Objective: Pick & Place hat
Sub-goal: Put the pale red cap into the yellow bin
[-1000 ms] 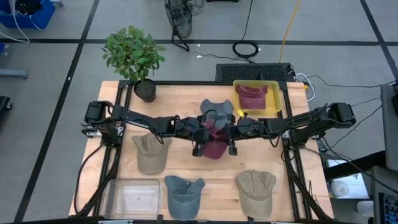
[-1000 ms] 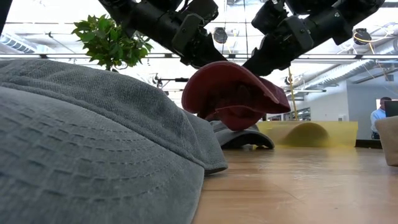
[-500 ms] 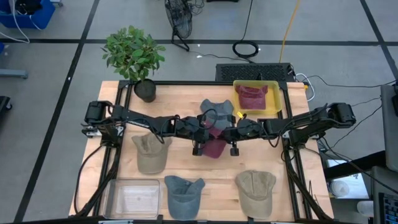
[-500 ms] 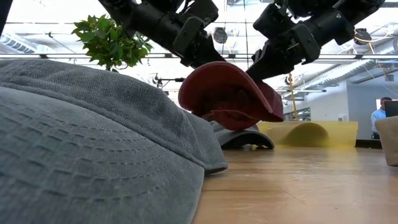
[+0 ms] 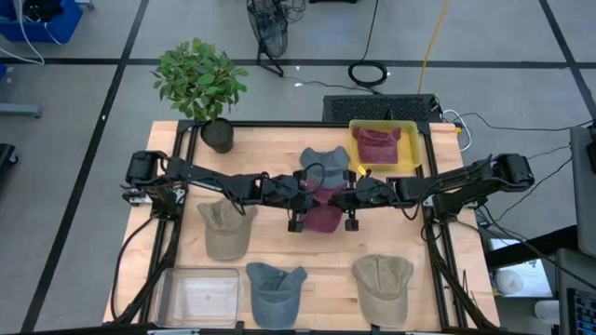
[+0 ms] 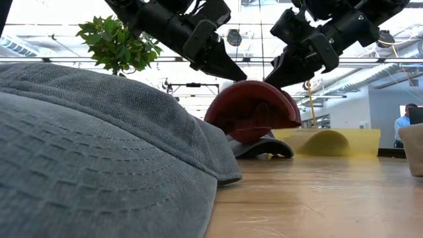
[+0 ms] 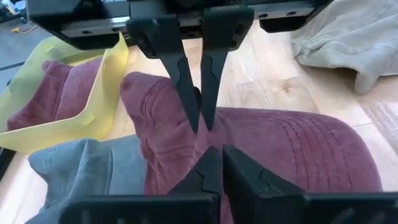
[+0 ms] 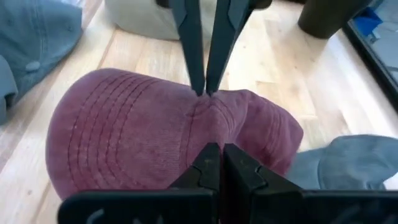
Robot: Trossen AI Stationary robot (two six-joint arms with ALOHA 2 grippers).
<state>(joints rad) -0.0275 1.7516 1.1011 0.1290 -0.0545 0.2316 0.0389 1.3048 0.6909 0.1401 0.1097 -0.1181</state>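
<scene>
So a second back the maroon hat (image 5: 321, 212) was propped up higher between the two arms with its brim flared out; in the low view it now sits lower and rounder, slumped on the grey hat (image 6: 261, 147) behind it. In the high view it also looks more bunched up than before, and the right gripper (image 5: 337, 199) has closed in on it from a wider spread.

Left to right from overhead: the left arm reaches in from 9 o'clock, and the left gripper (image 5: 307, 197) is at table center with its fingers pressed together, pinching a fold of the maroon hat's crown. The right arm comes in from 3 o'clock and its fingers are squeezed tight on the same fold from the opposite side. In both wrist views the two grippers' tips meet nearly nose to nose on the ridge of cloth.

The maroon hat is dead center on the wooden table (image 5: 279, 149), just at 6 o'clock of the grey hat and overlapping its edge.

Count time:
- Hats: six. One tan hat (image 5: 225, 229) at about 8 o'clock, one blue-grey hat (image 5: 276, 288) at 7 o'clock, the grey one, the maroon one, another tan hat (image 5: 384, 287) at 5 o'clock, and a second maroon hat (image 5: 376, 142) lying in the bin.
- One yellow bin (image 5: 410, 147) at 1 o'clock.
- One clear tray (image 5: 199, 296) at 7 o'clock.
- One potted plant (image 5: 202, 86) at 11 o'clock.
</scene>
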